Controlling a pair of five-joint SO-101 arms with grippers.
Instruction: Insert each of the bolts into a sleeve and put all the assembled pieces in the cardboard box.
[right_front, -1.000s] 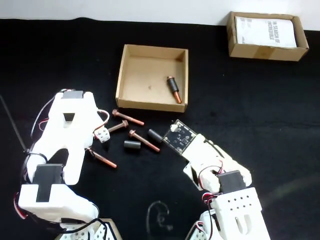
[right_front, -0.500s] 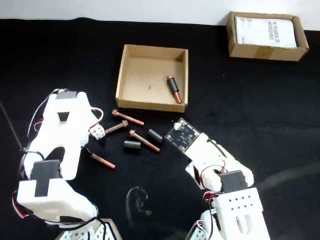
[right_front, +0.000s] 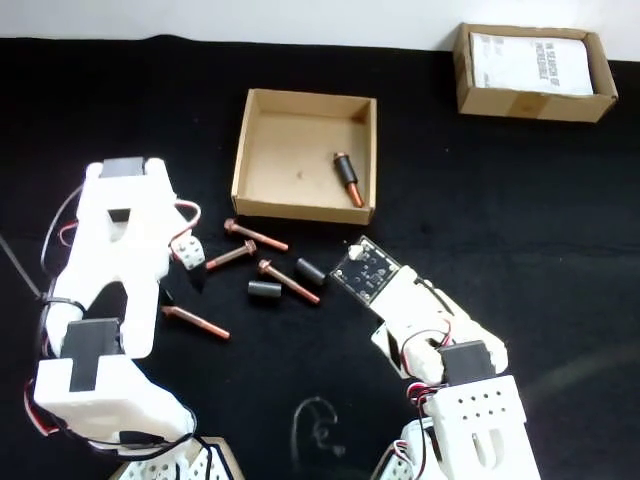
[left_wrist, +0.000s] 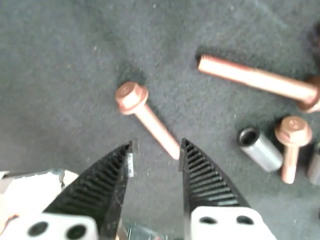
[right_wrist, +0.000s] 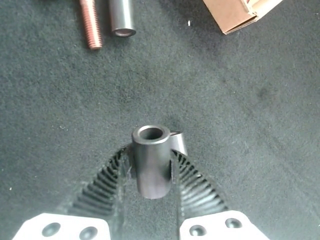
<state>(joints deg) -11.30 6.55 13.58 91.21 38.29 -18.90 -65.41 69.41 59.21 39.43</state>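
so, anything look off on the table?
Nothing stands out. Loose bolts and sleeves lie flat on the mat, one assembled piece sits in the cardboard box, right gripper grips a sleeve, left gripper open over a bolt.

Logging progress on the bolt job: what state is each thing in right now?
Left gripper: open, over a loose bolt.
Right gripper: shut on a sleeve.
Cardboard box: open, one assembled piece inside.
Other three bolts: lying loose, no sleeve on them.
Two sleeves: lying empty beside the bolts.
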